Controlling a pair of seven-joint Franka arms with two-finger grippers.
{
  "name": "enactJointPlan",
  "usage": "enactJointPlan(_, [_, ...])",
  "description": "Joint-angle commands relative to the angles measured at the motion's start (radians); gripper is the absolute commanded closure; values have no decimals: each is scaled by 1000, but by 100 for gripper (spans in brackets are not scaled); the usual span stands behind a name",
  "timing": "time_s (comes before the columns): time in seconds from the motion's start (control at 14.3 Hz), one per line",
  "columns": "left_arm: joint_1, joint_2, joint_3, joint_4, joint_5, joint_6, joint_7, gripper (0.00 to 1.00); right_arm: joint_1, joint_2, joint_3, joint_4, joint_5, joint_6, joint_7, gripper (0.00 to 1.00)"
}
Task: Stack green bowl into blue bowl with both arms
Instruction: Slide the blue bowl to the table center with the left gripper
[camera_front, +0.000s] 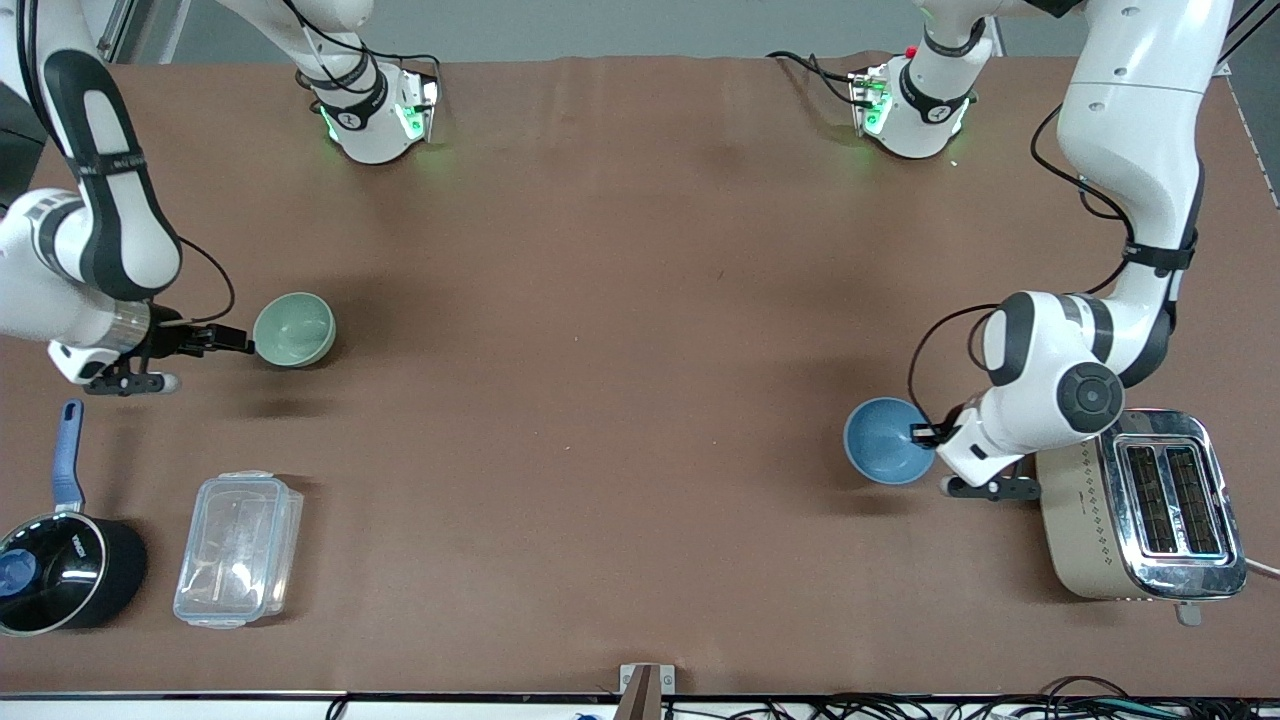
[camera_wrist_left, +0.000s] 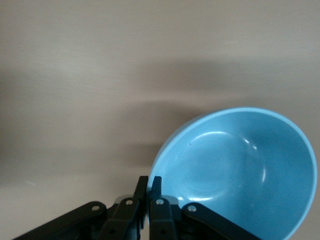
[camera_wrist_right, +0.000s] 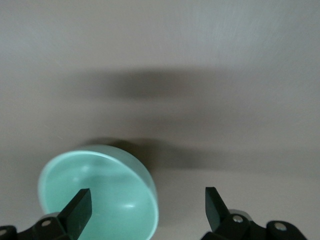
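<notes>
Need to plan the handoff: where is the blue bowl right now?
The blue bowl sits toward the left arm's end of the table, beside the toaster, its rim pinched by the left gripper.

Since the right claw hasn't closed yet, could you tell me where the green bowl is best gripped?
Grip the green bowl by its rim, one finger inside and one outside the wall, on the side toward the right arm's end of the table. It sits upright with a thin, open rim, and the open right claw is already at that edge. One finger shows over the bowl's inside.
</notes>
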Motion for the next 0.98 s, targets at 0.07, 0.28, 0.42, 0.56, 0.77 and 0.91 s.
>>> enactJointPlan(0.07, [-10,-40,-180,27,-6,-96,-301,100,-26,48,20,-30,56,2,-43,1])
enactJointPlan(0.28, [-130,-15,-216,55,-1,-85,-523,100,-26,45,22,-37,60,2,-48,47])
enactJointPlan(0.42, [-212,34,-216,88,-4,-82,-631,100,-26,43,20,-37,61,-5,-83,90])
enactJointPlan(0.56, [-276,87,-216,105,-3,-33,-712,100,-19,42,22,-41,61,-13,-83,98])
enactJointPlan(0.77, [-342,143,-210,104,-3,79,-783,100,-4,3,23,-28,64,-71,-72,100])
enactJointPlan(0.91, [-359,152,-210,102,-3,82,-808,100,36,-49,25,-6,84,-158,-27,100])
